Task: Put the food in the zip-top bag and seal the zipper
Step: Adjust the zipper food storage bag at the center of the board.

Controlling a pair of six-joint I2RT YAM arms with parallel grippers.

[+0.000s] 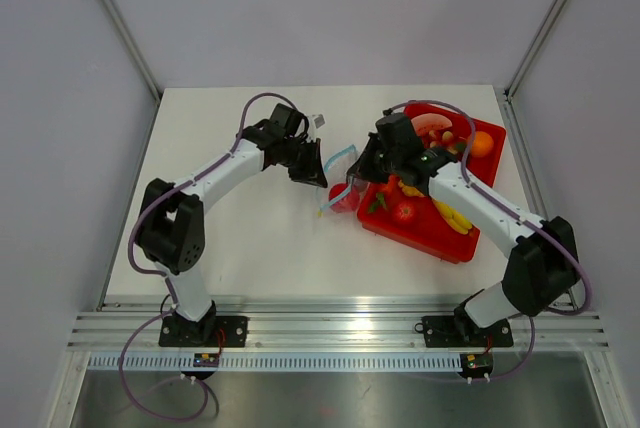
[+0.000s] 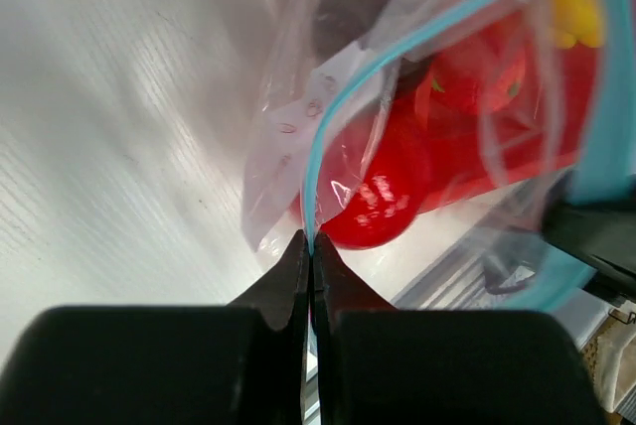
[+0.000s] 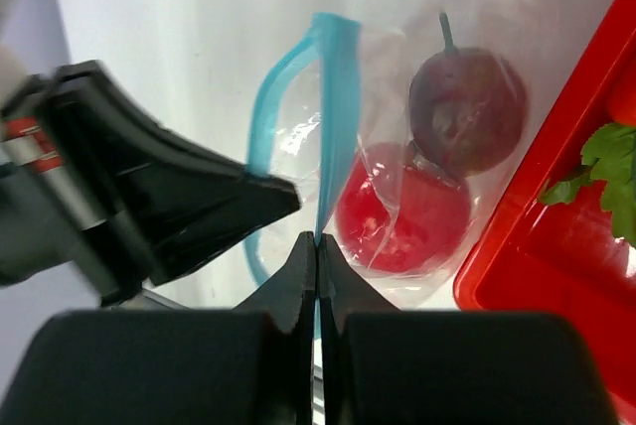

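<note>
Tabletop [image 1: 250,248] white under the zip-top bag [image 1: 338,183]; pale grey walls [image 1: 330,8] on three sides.

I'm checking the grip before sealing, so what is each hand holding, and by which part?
The left hand and the right hand each pinch the zip-top bag by its light blue zipper strip at the mouth, at separate spots.

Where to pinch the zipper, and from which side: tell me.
Pinch the zipper across its thin edge, coming from the mouth side, opposite the food; the strip stands there as a thin upright band, where the right gripper is shut on it.
</note>
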